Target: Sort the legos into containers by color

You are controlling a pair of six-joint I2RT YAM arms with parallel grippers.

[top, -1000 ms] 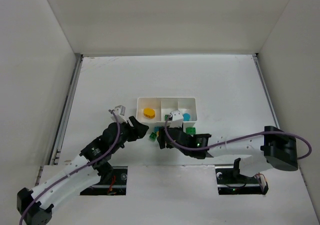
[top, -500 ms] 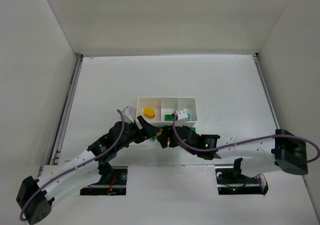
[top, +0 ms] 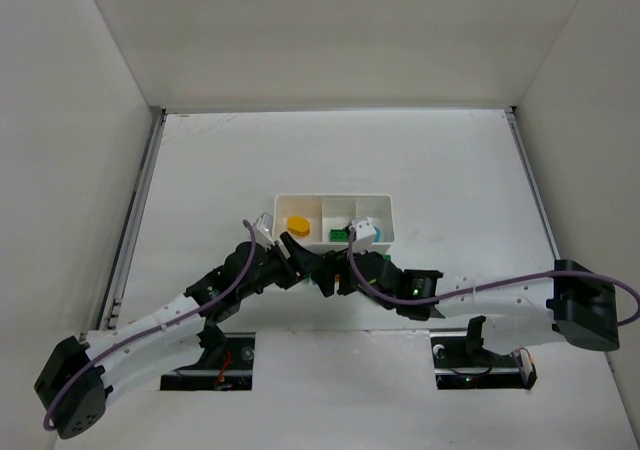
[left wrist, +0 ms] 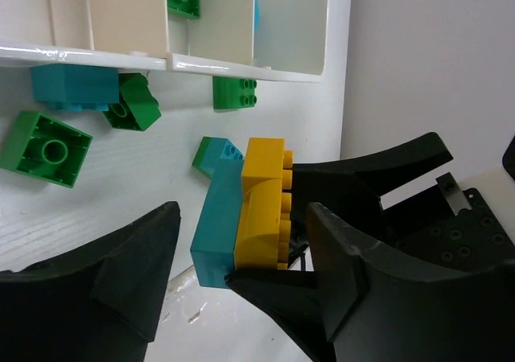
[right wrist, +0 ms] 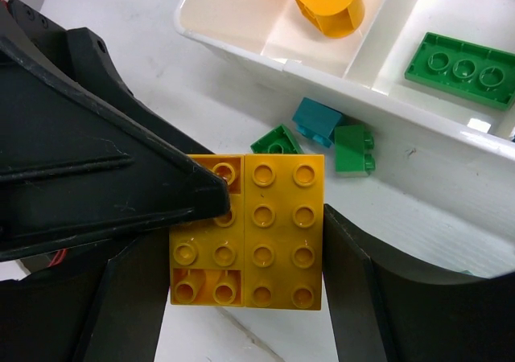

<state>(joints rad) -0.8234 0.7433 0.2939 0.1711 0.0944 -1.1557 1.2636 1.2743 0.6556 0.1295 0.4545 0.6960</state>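
My right gripper (right wrist: pixel 245 233) is shut on a block of joined legos: yellow bricks (right wrist: pixel 249 229) stacked on a cyan brick (left wrist: pixel 219 217). It holds them just in front of the white tray (top: pixel 335 196). My left gripper (left wrist: pixel 244 237) is open and straddles that same block; its left finger (left wrist: pixel 121 273) stands apart from the cyan side. One left fingertip overlaps the yellow studs in the right wrist view. The containers hold a round yellow piece (right wrist: pixel 326 0) on the left and a green plate (right wrist: pixel 460 68) in the middle.
Loose legos lie on the table against the tray's near wall: a cyan brick (left wrist: pixel 76 87), a green one (left wrist: pixel 133 111), a larger green one (left wrist: pixel 46 147) and a small green one (left wrist: pixel 235 92). Both arms crowd together there (top: pixel 315 270).
My left arm has swung right until its jaws sit around the block held by my right gripper. The right arm rose slightly with the block.
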